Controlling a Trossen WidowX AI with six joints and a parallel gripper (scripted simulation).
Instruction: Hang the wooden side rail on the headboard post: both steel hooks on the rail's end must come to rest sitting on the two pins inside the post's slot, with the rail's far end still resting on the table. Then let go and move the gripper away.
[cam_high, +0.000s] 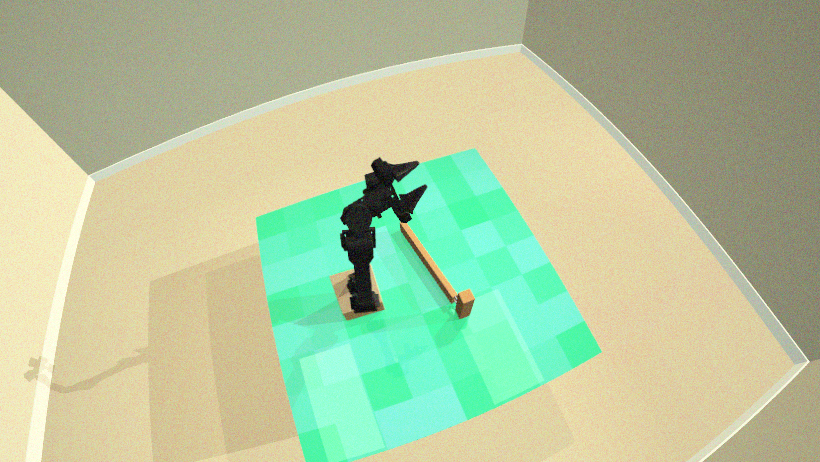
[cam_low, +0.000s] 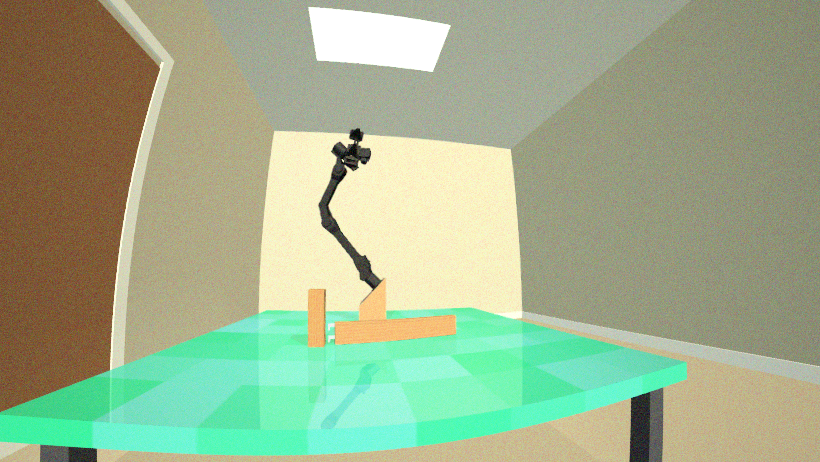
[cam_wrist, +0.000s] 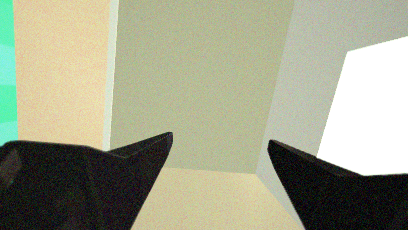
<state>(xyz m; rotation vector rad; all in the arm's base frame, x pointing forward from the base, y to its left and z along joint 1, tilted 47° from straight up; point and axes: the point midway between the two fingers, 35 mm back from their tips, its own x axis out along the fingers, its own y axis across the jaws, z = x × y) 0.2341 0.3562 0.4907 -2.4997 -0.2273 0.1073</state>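
The wooden side rail (cam_high: 429, 262) (cam_low: 395, 330) stands on its long edge on the table, its far end on the table too. Two pale steel hooks (cam_low: 331, 332) stick out from its near end toward the upright wooden headboard post (cam_high: 465, 304) (cam_low: 316, 318). In the exterior view a narrow gap shows between hooks and post; the slot and its pins cannot be made out. My gripper (cam_high: 422, 175) (cam_low: 354, 150) (cam_wrist: 219, 140) is open and empty, raised high above the table and well away from the rail. The wrist view shows neither rail nor post.
The arm's base stands on a wooden mount (cam_high: 339, 292) (cam_low: 374, 304) beside the rail, behind it in the exterior view. The patchwork green table (cam_high: 395, 384) (cam_low: 367, 413) carries mount, rail and post. Walls and a bright ceiling panel (cam_low: 378, 40) (cam_wrist: 372, 105) surround the scene.
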